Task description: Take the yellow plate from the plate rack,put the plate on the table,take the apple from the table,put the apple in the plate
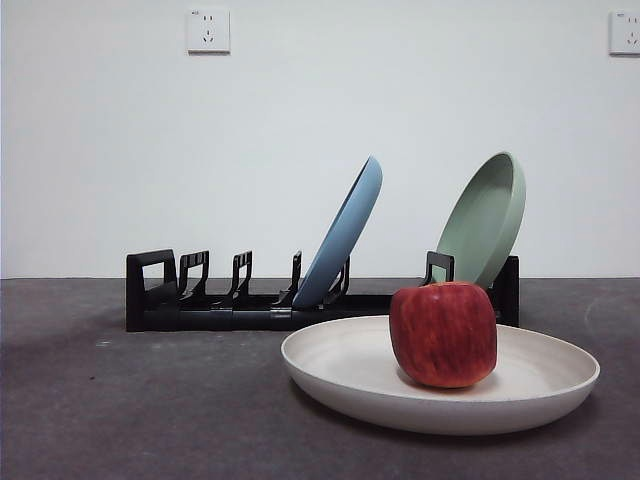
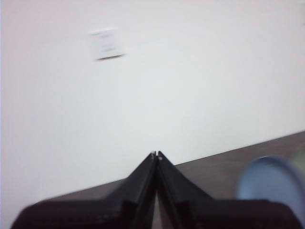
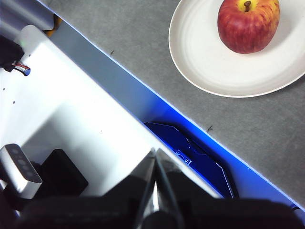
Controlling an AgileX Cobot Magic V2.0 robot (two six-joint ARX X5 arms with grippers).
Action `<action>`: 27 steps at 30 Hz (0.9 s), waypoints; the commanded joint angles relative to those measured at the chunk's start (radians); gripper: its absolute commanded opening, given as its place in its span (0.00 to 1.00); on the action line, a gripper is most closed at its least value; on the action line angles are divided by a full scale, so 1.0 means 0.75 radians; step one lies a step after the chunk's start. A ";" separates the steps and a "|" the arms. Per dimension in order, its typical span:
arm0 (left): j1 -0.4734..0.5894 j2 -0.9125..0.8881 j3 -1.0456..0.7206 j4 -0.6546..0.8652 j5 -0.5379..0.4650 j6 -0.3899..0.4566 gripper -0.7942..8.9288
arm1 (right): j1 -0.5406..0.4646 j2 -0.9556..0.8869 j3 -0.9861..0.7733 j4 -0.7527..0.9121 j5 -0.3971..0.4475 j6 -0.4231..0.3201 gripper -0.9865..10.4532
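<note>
The yellow plate [image 1: 360, 375], cream and shallow, lies flat on the dark grey table [image 1: 130, 410] in front of the plate rack [image 1: 220, 305]. The red apple [image 1: 443, 333] stands in the plate, near its middle. The right wrist view shows the same plate [image 3: 205, 62] and the apple [image 3: 248, 24] from above. My left gripper [image 2: 156, 154] is shut and empty, raised and facing the white wall. My right gripper [image 3: 156, 151] is shut and empty, hanging over the robot's white base, away from the plate. Neither gripper shows in the front view.
A blue plate [image 1: 345, 235] and a pale green plate [image 1: 485, 215] lean in the rack's slots; the blue one [image 2: 271, 183] also shows blurred in the left wrist view. The table's front edge [image 3: 157, 107] runs along the white base.
</note>
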 commanded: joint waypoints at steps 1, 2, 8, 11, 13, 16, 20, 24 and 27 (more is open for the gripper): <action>0.096 -0.092 -0.150 0.006 -0.002 0.017 0.08 | 0.003 -0.002 -0.002 0.007 0.004 0.007 0.09; 0.121 -0.125 -0.194 0.006 -0.002 0.016 0.08 | 0.003 -0.002 -0.002 0.007 0.004 0.007 0.09; 0.233 -0.340 -0.485 0.009 -0.001 0.007 0.08 | 0.003 -0.002 -0.002 0.007 0.004 0.007 0.09; 0.260 -0.415 -0.617 0.007 -0.002 0.005 0.08 | 0.003 -0.002 -0.002 0.007 0.004 0.007 0.09; 0.273 -0.466 -0.705 0.007 -0.001 0.003 0.08 | 0.003 -0.002 -0.002 0.007 0.004 0.007 0.09; 0.278 -0.544 -0.823 0.006 0.001 -0.017 0.08 | 0.003 -0.002 -0.002 0.007 0.004 0.007 0.09; 0.278 -0.587 -0.936 0.007 -0.001 -0.076 0.08 | 0.003 -0.002 -0.002 0.007 0.004 0.007 0.09; 0.278 -0.587 -0.989 -0.006 0.005 -0.105 0.08 | 0.003 -0.002 -0.002 0.007 0.004 0.007 0.09; 0.278 -0.587 -0.999 -0.034 0.008 -0.162 0.08 | 0.003 -0.002 -0.002 0.007 0.004 0.007 0.09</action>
